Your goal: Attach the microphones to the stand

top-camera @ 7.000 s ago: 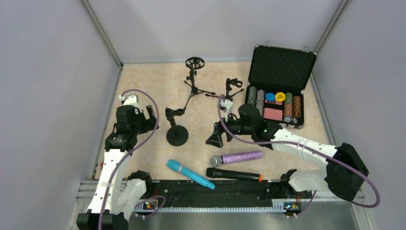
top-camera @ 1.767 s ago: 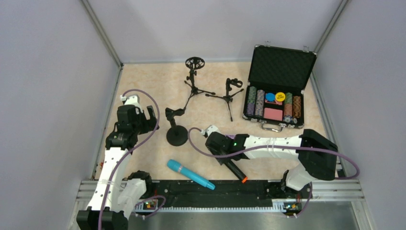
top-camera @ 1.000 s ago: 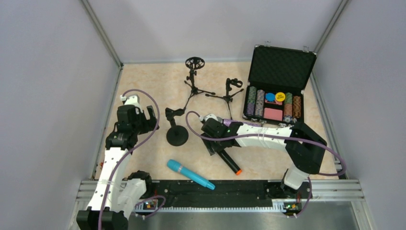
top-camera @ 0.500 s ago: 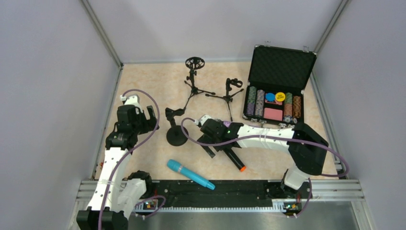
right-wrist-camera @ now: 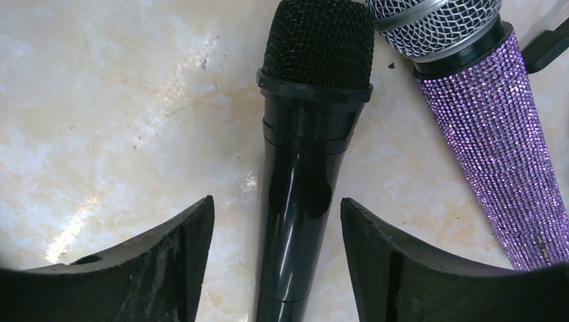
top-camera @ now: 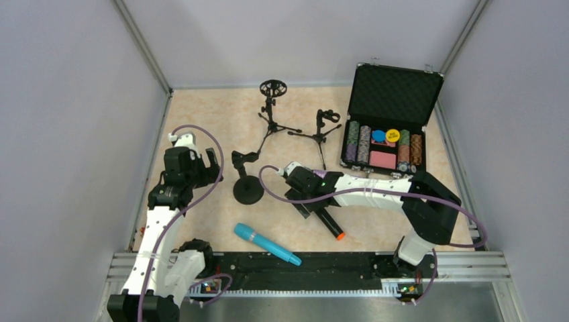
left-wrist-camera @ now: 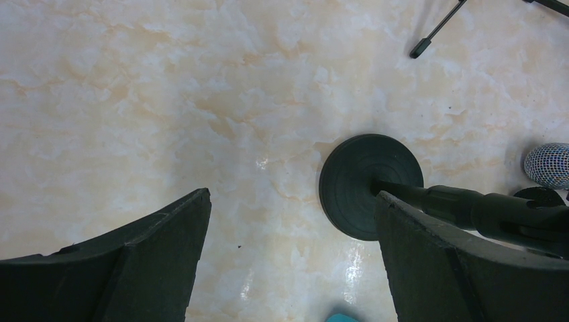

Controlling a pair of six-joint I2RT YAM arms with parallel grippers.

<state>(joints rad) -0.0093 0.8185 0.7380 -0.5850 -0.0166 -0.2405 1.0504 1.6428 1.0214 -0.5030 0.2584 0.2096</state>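
Leave the left gripper [left-wrist-camera: 288, 268] hanging near the bench's left edge, spread wide and empty, looking down on the round-base stand [left-wrist-camera: 371, 186] just to its right. Find the cyan microphone [top-camera: 267, 243] lying loose toward the near edge, untouched. Work at the bench's middle with the right gripper [right-wrist-camera: 275, 211], lowered astride the black microphone [right-wrist-camera: 305, 181], fingers [right-wrist-camera: 181, 261] parted on either side of the barrel just below the grille and not yet clamped, with bare bench on one side and the other finger nearly touching. Centre over the barrel before squeezing, to meet it with both fingers at once and stop the glossy round body rolling or squirting out. Mind the purple glitter microphone [right-wrist-camera: 496, 134] lying just beside, grille next to grille; avoid catching it with the outer finger. Grip the barrel, not the mesh, then lift level and probably carry leftward to the round-base stand's clip, orange-ringed tail first. Ignore the tripod stands [top-camera: 273, 88] and the open chip case [top-camera: 396, 84] toward the far right corner.
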